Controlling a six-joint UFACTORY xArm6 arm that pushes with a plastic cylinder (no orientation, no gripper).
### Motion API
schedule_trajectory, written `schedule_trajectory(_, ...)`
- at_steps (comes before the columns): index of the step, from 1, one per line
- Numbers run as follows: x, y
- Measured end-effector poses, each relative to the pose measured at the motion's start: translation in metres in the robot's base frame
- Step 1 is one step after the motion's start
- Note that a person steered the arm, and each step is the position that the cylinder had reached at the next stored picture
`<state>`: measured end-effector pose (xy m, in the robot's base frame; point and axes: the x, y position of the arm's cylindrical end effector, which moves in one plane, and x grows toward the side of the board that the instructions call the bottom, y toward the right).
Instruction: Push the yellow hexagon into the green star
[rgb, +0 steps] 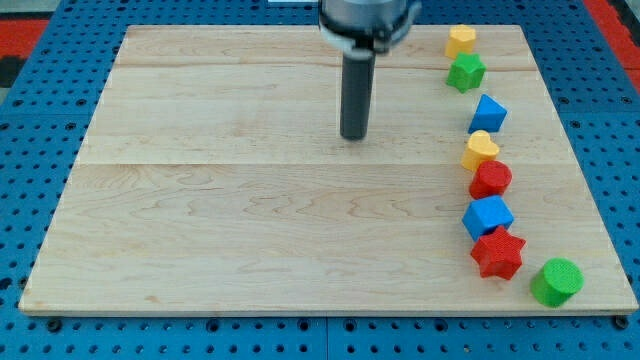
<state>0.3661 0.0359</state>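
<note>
The yellow hexagon (460, 40) sits at the view's top right, near the board's top edge. The green star (465, 72) lies just below it, and the two touch or nearly touch. My tip (353, 136) rests on the board near the top centre, well to the left of both blocks and apart from every block.
A column of blocks runs down the right side: a blue block (488, 113), a yellow heart (480, 150), a red block (491, 180), a blue cube (487, 216), a red star (498, 254) and a green cylinder (556, 282). The wooden board (250, 220) lies on a blue pegboard.
</note>
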Motion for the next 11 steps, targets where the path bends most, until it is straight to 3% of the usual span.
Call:
schedule_trajectory(1, -0.078, 0.007)
schedule_trajectory(2, -0.137, 0.054)
schedule_trajectory(3, -0.172, 0.097)
schedule_trajectory(6, -0.174, 0.201)
schedule_trajectory(9, -0.168, 0.147)
schedule_trajectory(11, -0.117, 0.139)
